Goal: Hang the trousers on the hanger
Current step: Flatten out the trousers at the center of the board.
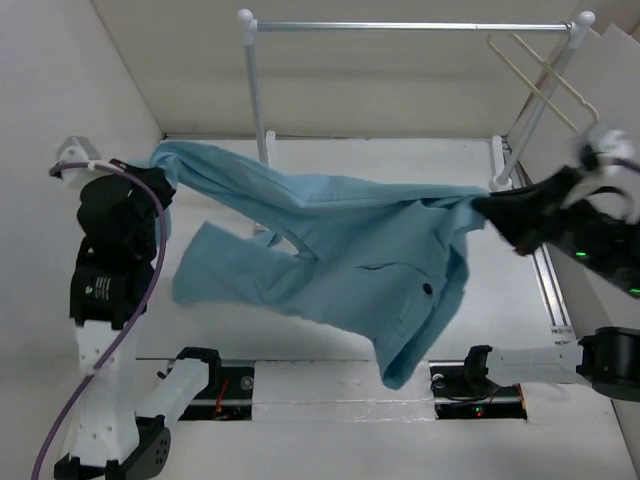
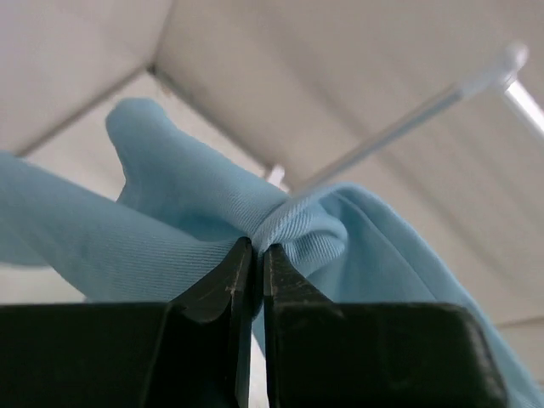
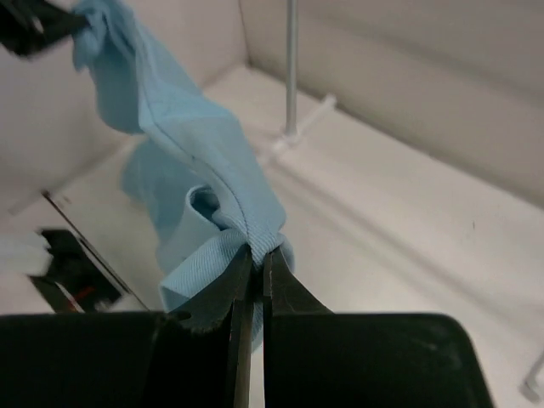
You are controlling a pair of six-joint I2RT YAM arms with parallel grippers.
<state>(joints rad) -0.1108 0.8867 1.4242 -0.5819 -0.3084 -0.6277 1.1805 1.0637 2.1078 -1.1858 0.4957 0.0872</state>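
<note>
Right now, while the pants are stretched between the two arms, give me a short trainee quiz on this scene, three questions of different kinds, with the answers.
1. True or false: the light blue cloth trousers already hang on the thin cream-beige triangular hanger.
2. Where is the hanger? A) lying under the trousers B) up by the right end of the silver rail C) hooked through a trouser leg
3. How many arms grip the trousers?
Key: 1 false. 2 B. 3 two: the left fingers and the right fingers are each shut on the cloth.
</note>
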